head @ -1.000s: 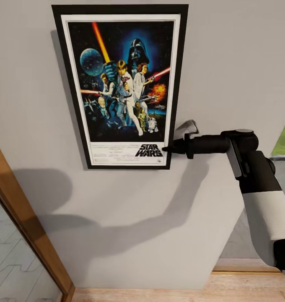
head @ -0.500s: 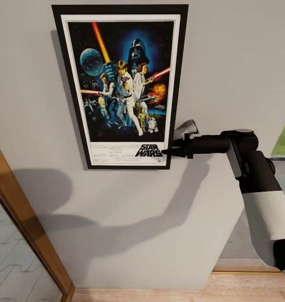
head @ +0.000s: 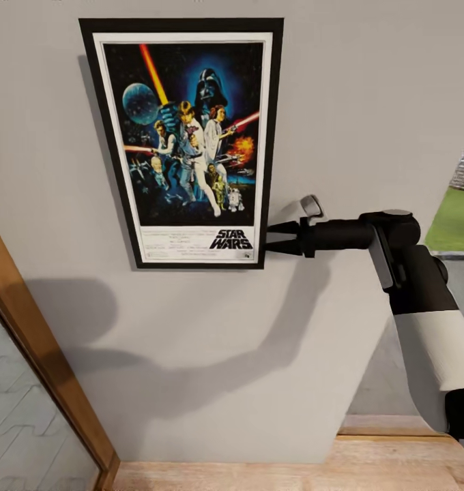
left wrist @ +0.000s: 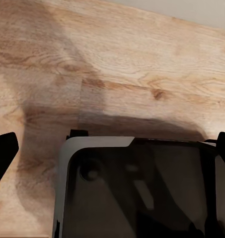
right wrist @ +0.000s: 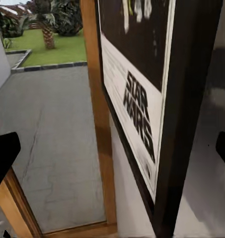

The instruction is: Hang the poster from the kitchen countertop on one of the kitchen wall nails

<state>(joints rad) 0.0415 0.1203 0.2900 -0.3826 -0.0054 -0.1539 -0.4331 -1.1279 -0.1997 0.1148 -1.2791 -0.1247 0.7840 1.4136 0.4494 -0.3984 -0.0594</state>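
Your poster (head: 183,142) hangs flat and upright on the grey wall (head: 368,102), wooden door frame (head: 48,368) off to its left. Your right gripper (head: 267,239) sits just off the frame's lower right corner, fingers spread, nothing between them. Left gripper (left wrist: 112,148) points down at the wooden floor (left wrist: 122,64), fingers wide.

Head view: from above and behind the right arm, facing a grey wall (head: 368,102) square-on at close range, poster (head: 184,140) upper centre, wooden door frame (head: 41,354) lower left. Right wrist view: very near the poster's (right wrist: 142,104) lower right corner, looking along the wall past the door frame (right wrist: 100,124) to pavement and grass outside; poster and frame shared with head view. Left wrist view: aimed down, close over wood floor (left wrist: 117,64).
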